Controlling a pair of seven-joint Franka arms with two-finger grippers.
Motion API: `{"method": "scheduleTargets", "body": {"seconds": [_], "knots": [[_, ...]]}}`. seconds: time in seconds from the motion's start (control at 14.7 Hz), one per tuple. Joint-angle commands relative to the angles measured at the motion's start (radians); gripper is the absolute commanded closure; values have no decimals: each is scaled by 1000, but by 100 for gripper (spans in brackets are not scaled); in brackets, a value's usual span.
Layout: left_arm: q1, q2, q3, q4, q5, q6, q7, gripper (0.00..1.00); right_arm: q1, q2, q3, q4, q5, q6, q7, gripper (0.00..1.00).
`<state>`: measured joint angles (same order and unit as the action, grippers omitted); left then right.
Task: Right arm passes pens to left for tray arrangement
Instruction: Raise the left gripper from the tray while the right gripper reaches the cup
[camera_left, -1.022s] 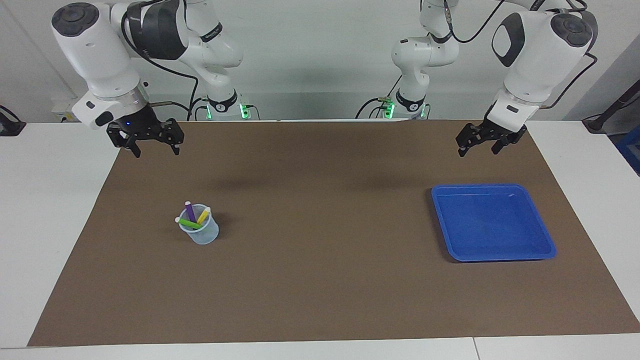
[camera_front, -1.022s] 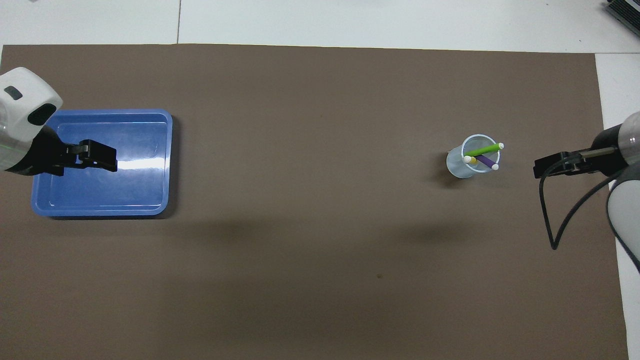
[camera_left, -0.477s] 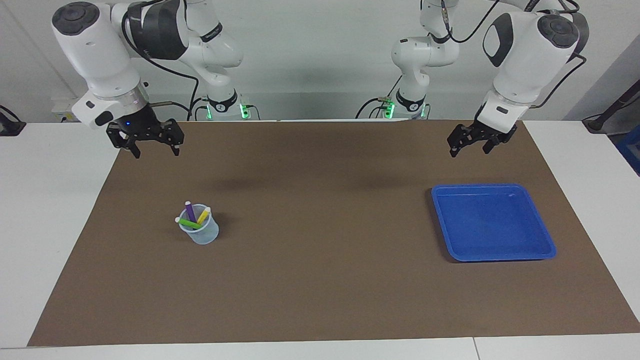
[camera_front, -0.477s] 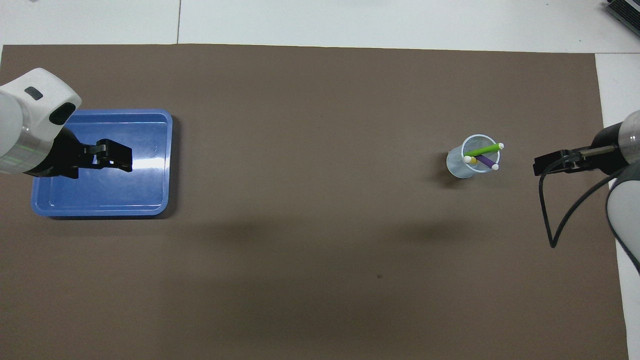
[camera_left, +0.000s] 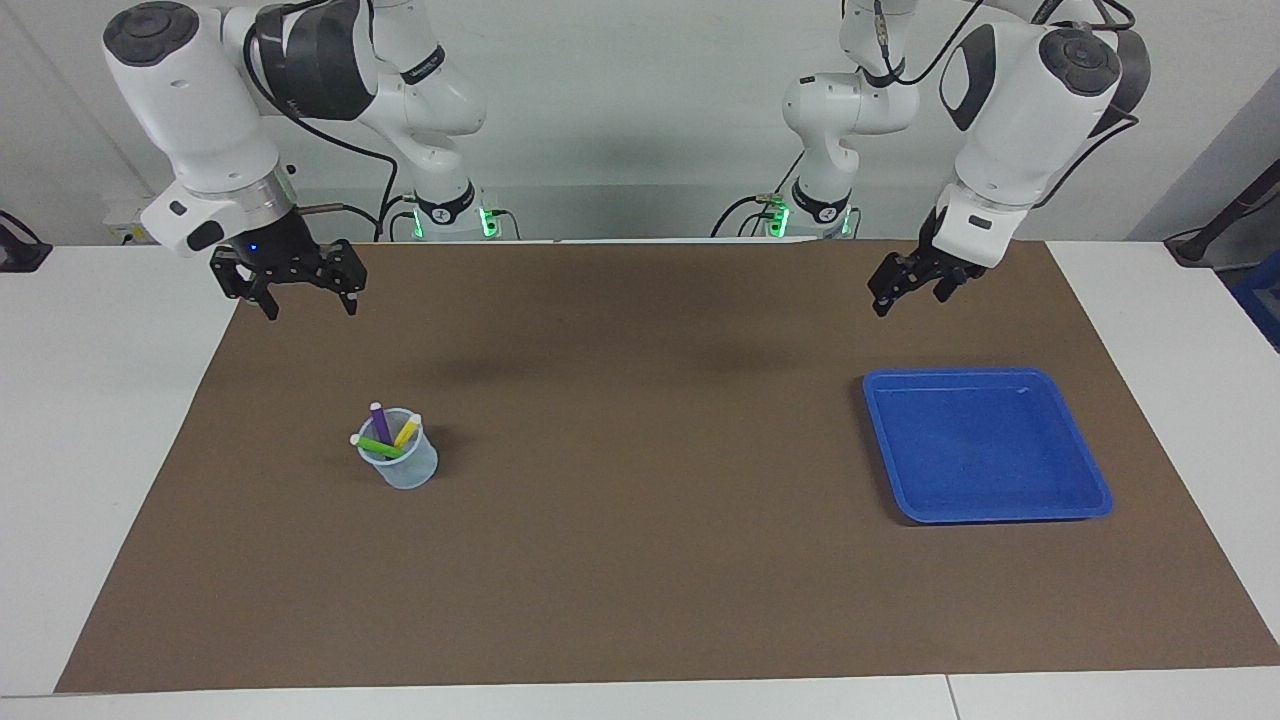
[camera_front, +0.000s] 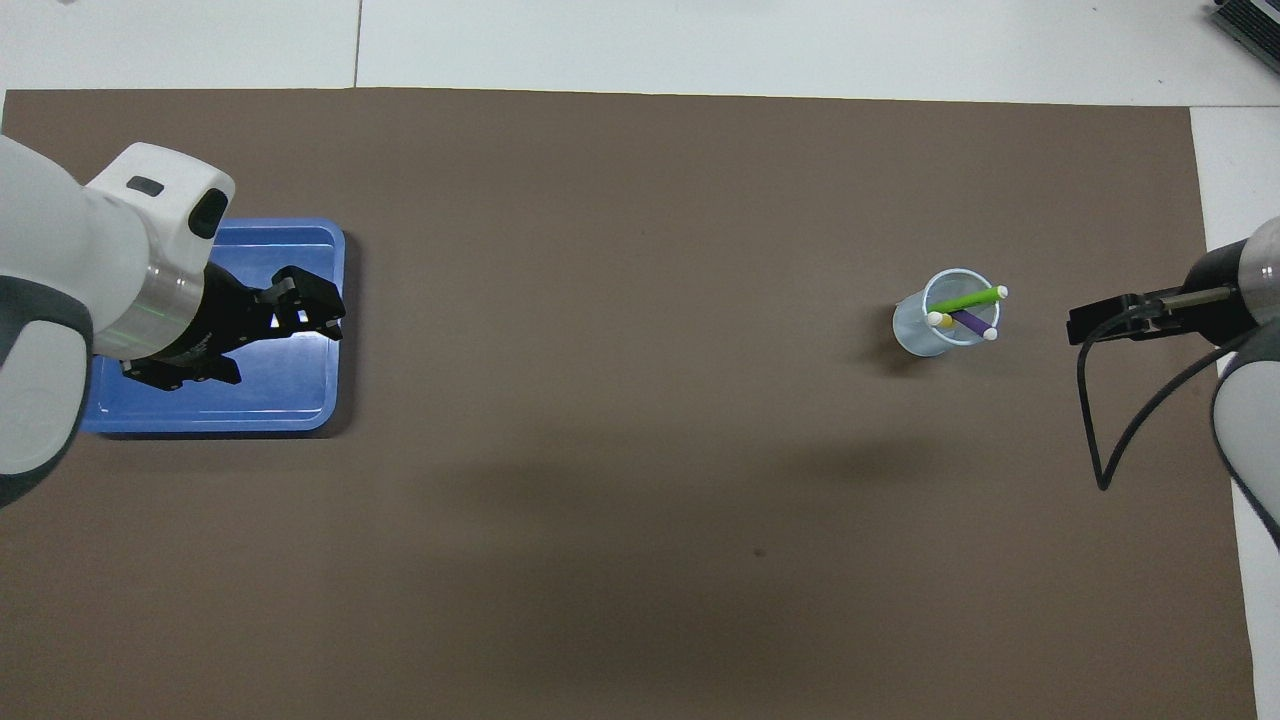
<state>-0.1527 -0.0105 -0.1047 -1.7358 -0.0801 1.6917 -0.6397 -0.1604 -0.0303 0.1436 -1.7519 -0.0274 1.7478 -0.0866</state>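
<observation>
The brown mat (camera_left: 640, 560) covers most of the table. On it, toward the left arm's end, sits the blue tray (camera_left: 1088, 470), with nothing in it. The left gripper (camera_left: 905, 285) hangs in the air near the tray's edge toward the middle of the table, jaws spread and holding nothing. The right gripper (camera_left: 300, 290) hovers over the mat's other end, jaws wide and bare too.

A clear cup (camera_left: 405, 470) stands there, and the 3 pens (camera_left: 385, 435) lean in it, purple, green and yellow, pale caps up and crossing above the rim.

They look light, stiff and smooth, so likely to slip or twist in a loose pinch. The cup looks light enough to tip. I would take 1 pen just under its cap and lift straight up.
</observation>
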Motion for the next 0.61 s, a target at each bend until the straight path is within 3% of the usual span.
{"method": "scheduleTargets", "body": {"seconds": [0.0, 0.41, 0.55], "knots": [[-36, -31, 11, -37, -52, 19, -148, 0, -2, -11, 4, -18, -3, 19, 16, 0], [-56, -29, 10, -28, -115, 19, -319, 0, -1, -10, 5, -18, -3, 35, 14, 0], [-106, -29, 10, -34, -115, 29, -417, 0, 1, -10, 5, -18, -3, 45, 10, 0]]}}
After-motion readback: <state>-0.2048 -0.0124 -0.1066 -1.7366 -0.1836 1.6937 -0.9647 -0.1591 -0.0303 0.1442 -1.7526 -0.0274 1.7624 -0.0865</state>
